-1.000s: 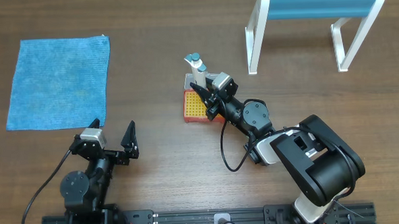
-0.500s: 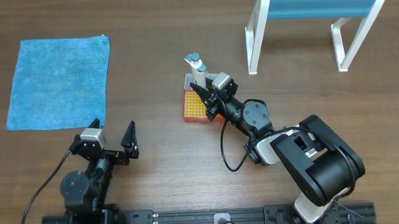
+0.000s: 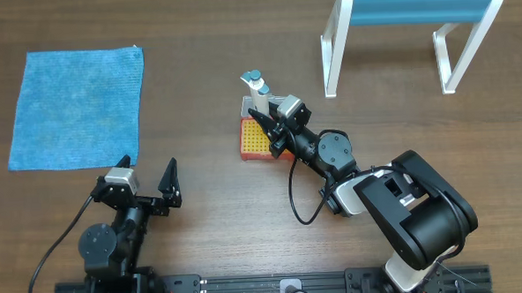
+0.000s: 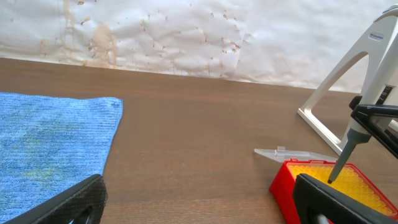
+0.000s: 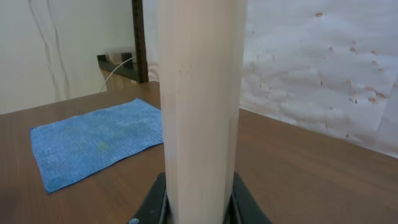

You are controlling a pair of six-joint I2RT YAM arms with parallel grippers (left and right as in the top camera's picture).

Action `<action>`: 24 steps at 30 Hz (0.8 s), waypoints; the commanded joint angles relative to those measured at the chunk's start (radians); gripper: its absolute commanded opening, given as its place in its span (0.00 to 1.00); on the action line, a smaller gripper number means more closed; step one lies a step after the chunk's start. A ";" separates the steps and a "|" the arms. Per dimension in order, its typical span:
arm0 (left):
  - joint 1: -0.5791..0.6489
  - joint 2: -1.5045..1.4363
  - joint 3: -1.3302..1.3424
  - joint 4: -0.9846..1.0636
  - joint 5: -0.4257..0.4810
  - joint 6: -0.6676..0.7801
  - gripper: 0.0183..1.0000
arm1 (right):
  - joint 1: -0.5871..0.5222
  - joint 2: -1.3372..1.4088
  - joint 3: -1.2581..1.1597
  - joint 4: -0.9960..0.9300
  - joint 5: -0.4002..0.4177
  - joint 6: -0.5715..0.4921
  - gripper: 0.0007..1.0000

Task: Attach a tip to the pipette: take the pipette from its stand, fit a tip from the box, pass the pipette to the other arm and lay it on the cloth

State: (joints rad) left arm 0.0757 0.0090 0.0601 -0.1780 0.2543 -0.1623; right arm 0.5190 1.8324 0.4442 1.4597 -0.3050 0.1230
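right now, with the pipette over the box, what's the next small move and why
Probably press the pipette straight down a touch. The right hand is shut on it, and its narrow end meets the yellow rack in the box, so seating a tip looks due; I cannot tell whether one is on yet. The left hand sits open near the cloth.

Blue cloth [image 3: 76, 109]; white pipette [image 3: 259, 92]; red tip box [image 3: 251, 141], yellow top; white stand [image 3: 418, 7], blue bar.

Brown wooden table [image 3: 195, 43] bearing a blue cloth [image 3: 77, 109], a red tip box [image 3: 252, 140] and a white-framed stand [image 3: 418, 7]
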 commanded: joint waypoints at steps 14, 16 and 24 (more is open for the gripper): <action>-0.004 -0.006 -0.006 0.003 -0.011 -0.002 0.96 | -0.010 -0.023 -0.017 0.004 -0.022 0.014 0.07; -0.004 -0.006 -0.006 0.003 -0.011 -0.002 0.96 | -0.011 -0.023 -0.017 0.005 -0.022 0.014 0.07; -0.004 -0.006 -0.006 0.003 -0.011 -0.002 0.96 | -0.017 -0.023 -0.025 0.003 -0.022 0.015 0.08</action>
State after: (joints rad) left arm 0.0757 0.0090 0.0601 -0.1780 0.2543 -0.1623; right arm 0.5095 1.8271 0.4328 1.4590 -0.3172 0.1230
